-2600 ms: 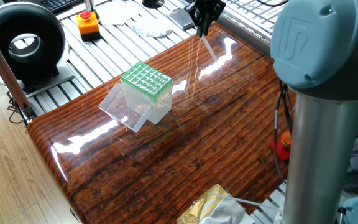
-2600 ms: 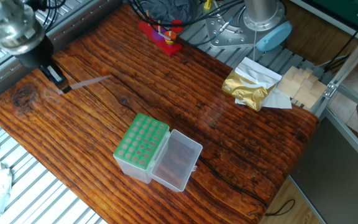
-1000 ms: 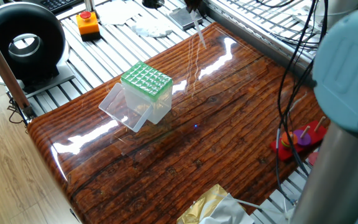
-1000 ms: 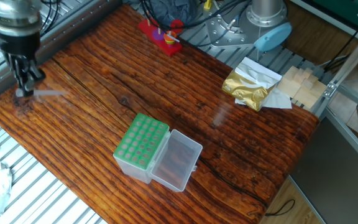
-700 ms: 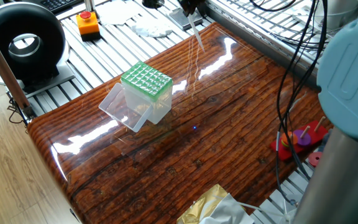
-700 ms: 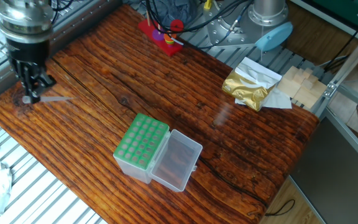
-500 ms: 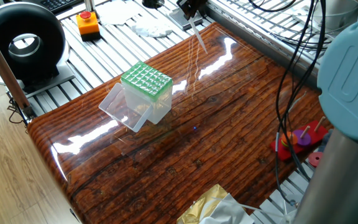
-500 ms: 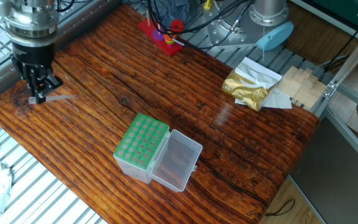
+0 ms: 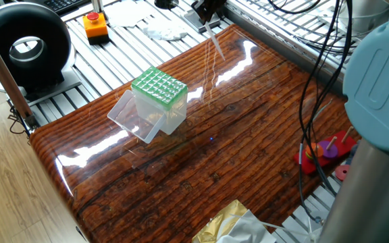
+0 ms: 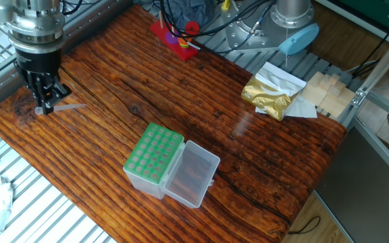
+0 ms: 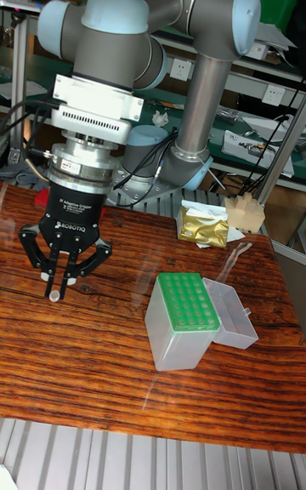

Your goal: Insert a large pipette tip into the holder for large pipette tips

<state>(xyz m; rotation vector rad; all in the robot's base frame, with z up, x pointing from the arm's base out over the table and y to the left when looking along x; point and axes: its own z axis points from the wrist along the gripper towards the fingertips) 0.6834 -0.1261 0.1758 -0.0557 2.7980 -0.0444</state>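
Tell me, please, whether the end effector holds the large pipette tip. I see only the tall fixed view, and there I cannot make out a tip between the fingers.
Observer: Yes. In the other fixed view the large pipette tip sticks out sideways from the end effector, which is shut on its wide end.
Operator: Is the tip above the holder?
Observer: No. The holder for large pipette tips stands apart from it, nearer the middle of the table. The end effector is close to the table's edge.
Operator: Is the tip upright?
Observer: No. In one fixed view it slants, with its point away from the end effector.
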